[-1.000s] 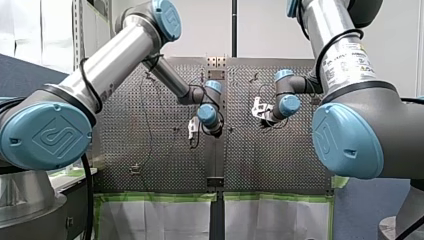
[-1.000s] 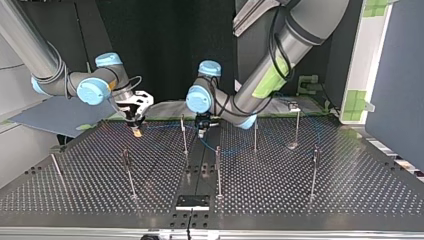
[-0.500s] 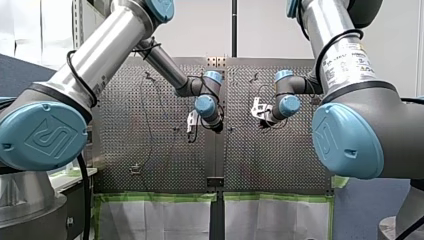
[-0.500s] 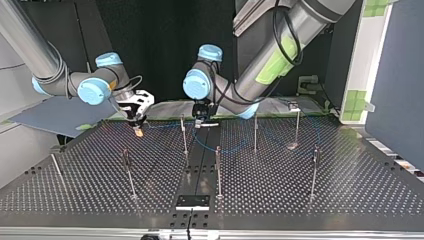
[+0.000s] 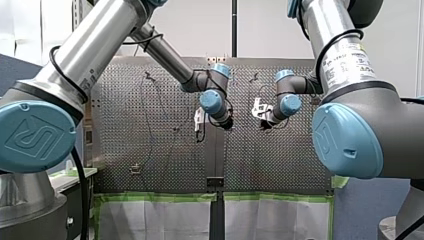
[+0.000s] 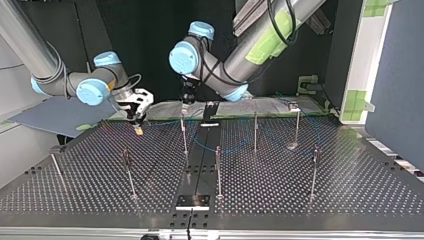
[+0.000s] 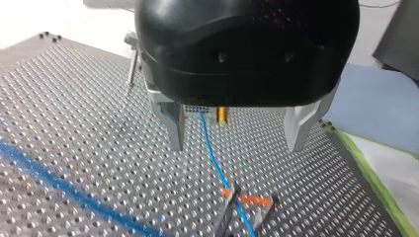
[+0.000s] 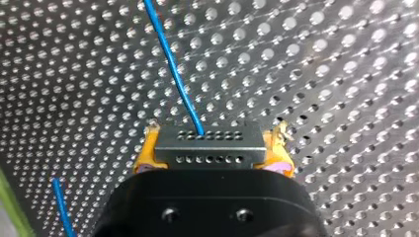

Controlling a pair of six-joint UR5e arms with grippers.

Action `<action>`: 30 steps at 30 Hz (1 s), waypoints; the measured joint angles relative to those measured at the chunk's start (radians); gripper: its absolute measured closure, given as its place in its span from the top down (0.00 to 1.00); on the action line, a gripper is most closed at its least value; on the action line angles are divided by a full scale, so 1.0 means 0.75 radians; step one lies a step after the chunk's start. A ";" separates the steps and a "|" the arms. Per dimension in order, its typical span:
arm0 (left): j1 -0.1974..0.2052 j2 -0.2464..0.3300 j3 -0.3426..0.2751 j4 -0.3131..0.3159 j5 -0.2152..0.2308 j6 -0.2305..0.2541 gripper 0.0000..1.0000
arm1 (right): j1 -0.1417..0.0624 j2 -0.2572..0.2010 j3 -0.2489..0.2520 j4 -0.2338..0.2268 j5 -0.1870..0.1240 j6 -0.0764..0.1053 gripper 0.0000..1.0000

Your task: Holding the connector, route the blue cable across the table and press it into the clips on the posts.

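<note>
Left gripper: fingers wide open, holding nothing. Just lifted, slid toward upper left of top view.
Right gripper: yellow pads squeeze connector.
Blue cable runs from connector into orange clip under left gripper. Looks pushed in. Next post likely.

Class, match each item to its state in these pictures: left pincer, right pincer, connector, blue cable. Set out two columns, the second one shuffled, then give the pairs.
Column one:
1 my left pincer
2 my right pincer
3 connector
4 blue cable

Column two:
A grey, rows of small holes, gripped at both sides
B open, gripping nothing
C leads out of the connector over the perforated table
D shut on the connector

Pairs: 1-B; 2-D; 3-A; 4-C
</note>
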 joint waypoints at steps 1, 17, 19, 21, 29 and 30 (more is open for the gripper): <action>-0.011 -0.001 0.000 0.010 -0.009 -0.010 1.00 | -0.001 -0.002 0.000 0.008 0.000 0.000 0.00; -0.142 -0.109 0.090 0.103 -0.064 -0.136 1.00 | -0.031 -0.073 0.013 0.030 -0.002 0.039 0.00; -0.146 -0.129 0.110 0.089 -0.070 -0.146 1.00 | -0.035 -0.073 0.025 0.029 0.000 0.041 0.00; -0.147 -0.151 0.132 0.077 -0.078 -0.157 1.00 | -0.038 -0.073 0.035 0.030 0.001 0.042 0.00; -0.133 -0.231 0.213 0.071 -0.104 -0.170 1.00 | -0.051 -0.071 0.057 0.030 0.002 0.043 0.00; -0.131 -0.237 0.223 0.071 -0.105 -0.170 1.00 | -0.053 -0.071 0.057 0.030 0.002 0.043 0.00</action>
